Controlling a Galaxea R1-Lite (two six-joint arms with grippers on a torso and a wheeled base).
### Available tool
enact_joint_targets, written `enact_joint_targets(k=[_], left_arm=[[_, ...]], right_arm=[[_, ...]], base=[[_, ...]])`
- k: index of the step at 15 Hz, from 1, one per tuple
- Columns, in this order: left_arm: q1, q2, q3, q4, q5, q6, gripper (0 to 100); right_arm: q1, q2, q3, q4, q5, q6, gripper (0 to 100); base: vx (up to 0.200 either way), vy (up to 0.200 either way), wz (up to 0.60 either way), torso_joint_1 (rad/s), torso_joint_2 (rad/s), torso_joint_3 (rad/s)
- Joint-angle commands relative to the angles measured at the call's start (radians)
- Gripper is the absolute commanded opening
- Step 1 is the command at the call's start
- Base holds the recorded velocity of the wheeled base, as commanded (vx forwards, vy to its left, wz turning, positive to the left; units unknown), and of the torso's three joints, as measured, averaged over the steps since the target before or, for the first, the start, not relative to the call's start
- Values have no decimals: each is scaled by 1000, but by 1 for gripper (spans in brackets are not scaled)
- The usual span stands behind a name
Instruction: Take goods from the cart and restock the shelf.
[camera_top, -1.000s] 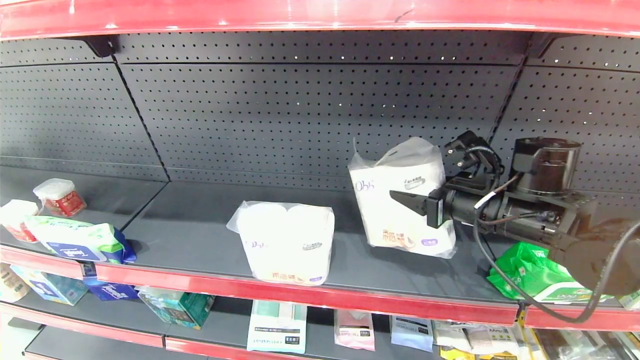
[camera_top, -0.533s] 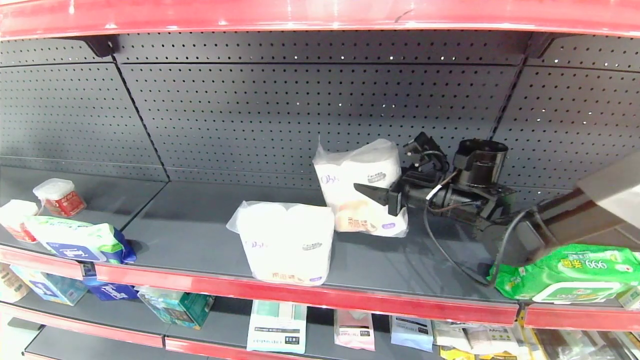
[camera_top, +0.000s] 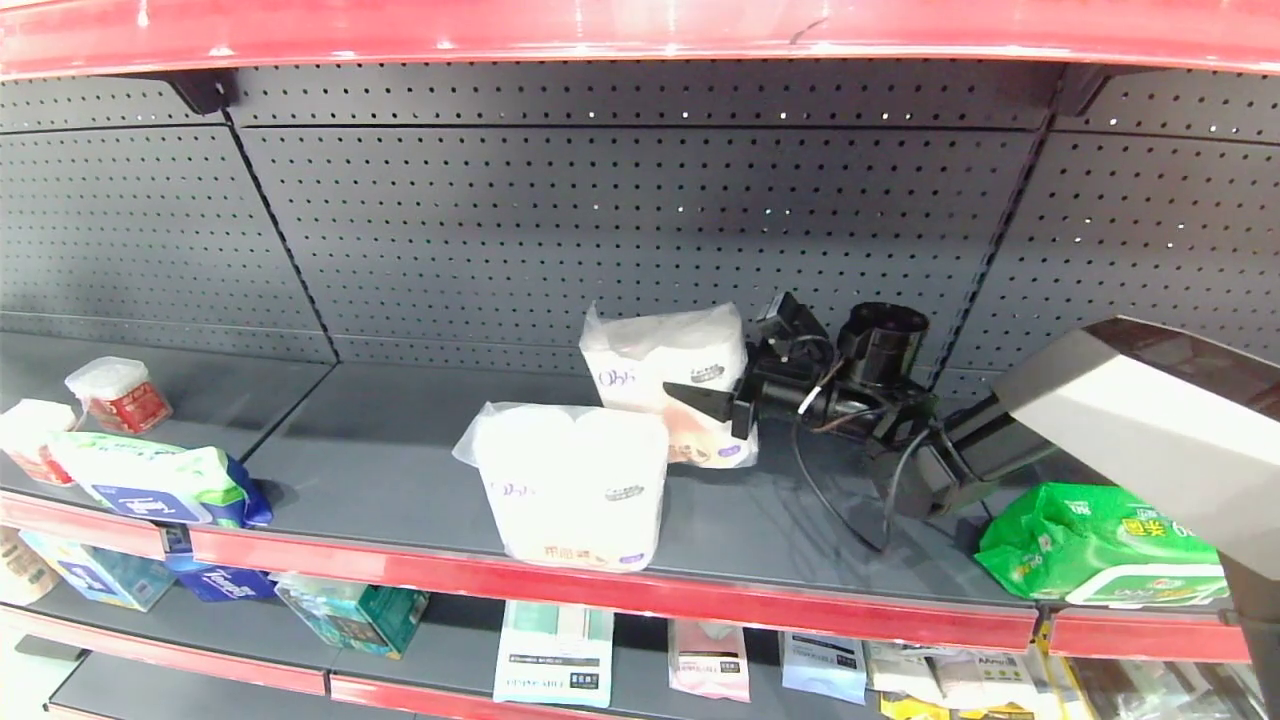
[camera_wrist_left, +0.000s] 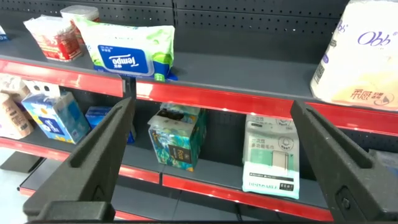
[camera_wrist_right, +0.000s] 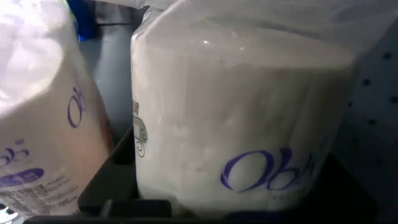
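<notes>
- The held toilet-paper pack (camera_top: 660, 375) is a white, plastic-wrapped bundle with purple print. It stands near the middle of the shelf (camera_top: 400, 470), toward the rear, close to the perforated back panel (camera_top: 600, 220).
- The pack leans slightly. Whether its base rests on the shelf cannot be told from the head view.
- The right gripper (camera_top: 700, 400) is clamped on this pack from the pack's right side. One black finger lies across the pack's front face, and the pack sits between the jaws in the right wrist view.
- A second toilet-paper pack (camera_top: 575, 485) of the same kind stands in front of and slightly left of the held one, near the shelf's red front edge (camera_top: 620, 590). The two packs are just beside each other; contact cannot be confirmed.
- A green wipes pack (camera_top: 1090, 545) lies at the right end of the shelf, well apart from both toilet-paper packs.
- A white, green and blue wipes pack (camera_top: 160, 480) and a small red-labelled tub (camera_top: 115, 392) sit at the left end.
- The left gripper (camera_wrist_left: 212, 106) is low, in front of the shelf unit, with its jaws spread wide and nothing between them.
- On the tier below are a teal box (camera_wrist_left: 177, 137) and a white pouch (camera_wrist_left: 270, 155).
</notes>
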Motion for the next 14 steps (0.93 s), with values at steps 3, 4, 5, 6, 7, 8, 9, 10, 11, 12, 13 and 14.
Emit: enact_joint_targets(k=[3,4,5,6,7,8,9,10,11,12,13,14], left_arm=[[0,0,0,0,0,0,100],[0,0,0,0,0,0,100],[0,0,0,0,2,0,100],[0,0,0,0,0,0,100],[0,0,0,0,0,0,100],[0,0,0,0,0,0,100],[0,0,0,0,0,0,100],[0,0,0,0,0,0,100],[0,0,0,0,0,0,100],[0,0,0,1,0,0,100],[0,0,0,0,0,0,100],[0,0,0,0,0,0,100]], right_arm=[[-40,40,62,6,37,-54,0],[-54,36,81,7,65,-65,0],[-66,25,108,9,91,-88,0],[-73,16,119,10,102,-97,0],[-76,14,125,10,115,-105,0],[-76,16,124,10,128,-115,0],[-76,20,124,10,129,-126,0],[-76,22,124,10,131,-132,0],[-77,29,124,12,131,-141,0],[-76,36,122,10,131,-141,0],[-71,36,122,12,131,-138,0],[-71,36,121,12,131,-138,0]], base=[[0,0,0,0,0,0],[0,0,0,0,0,0],[0,0,0,0,0,0],[0,0,0,0,0,0],[0,0,0,0,0,0],[0,0,0,0,0,0],[0,0,0,0,0,0],[0,0,0,0,0,0],[0,0,0,0,0,0],[0,0,0,0,0,0],[0,0,0,0,0,0],[0,0,0,0,0,0]])
